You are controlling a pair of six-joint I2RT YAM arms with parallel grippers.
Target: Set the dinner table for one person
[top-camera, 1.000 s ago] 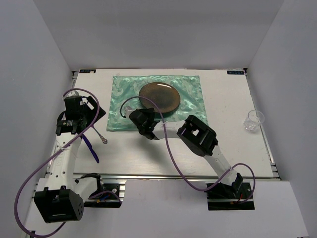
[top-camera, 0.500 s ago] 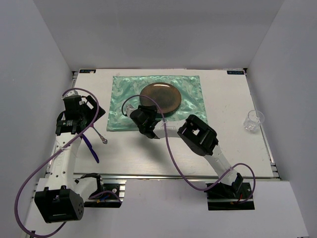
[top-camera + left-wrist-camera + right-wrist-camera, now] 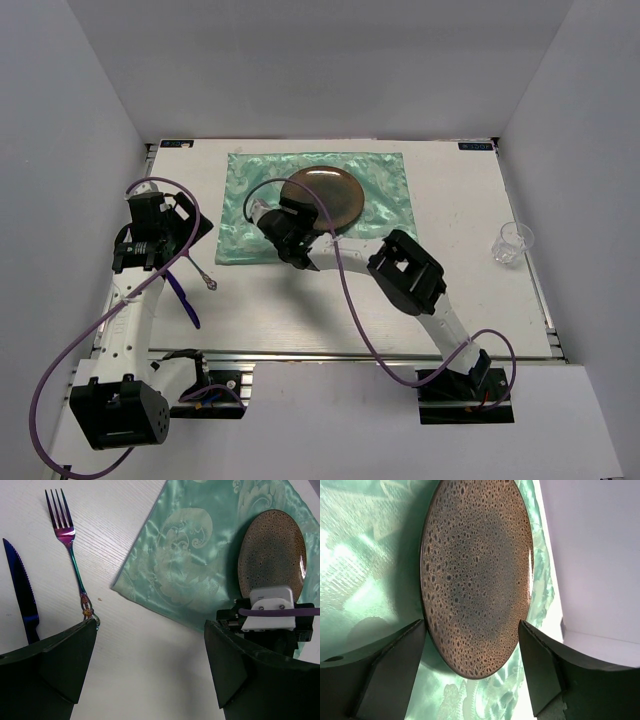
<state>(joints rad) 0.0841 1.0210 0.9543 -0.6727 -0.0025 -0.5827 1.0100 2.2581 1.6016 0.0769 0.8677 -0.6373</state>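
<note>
A brown speckled plate [image 3: 322, 196] lies on the shiny green cloth [image 3: 385, 195] at the back of the white dinner table [image 3: 460, 290]. My right gripper [image 3: 303, 218] is at the plate's near-left edge. In the right wrist view its fingers stand open [image 3: 472, 665] on either side of the plate's [image 3: 477, 575] near rim, gripping nothing. My left gripper [image 3: 180, 240] hovers open [image 3: 150, 665] over bare table left of the cloth, empty. An iridescent fork [image 3: 72, 555] and a blue knife [image 3: 22, 595] lie just beside it.
A clear glass [image 3: 512, 241] stands near the table's right edge. The fork [image 3: 205, 277] and knife [image 3: 186, 298] lie at the front left. A metal rail [image 3: 350, 352] runs along the front edge. White walls close in three sides.
My right gripper has opened. The right arm's elbow shifted slightly right. The left arm has not moved.
</note>
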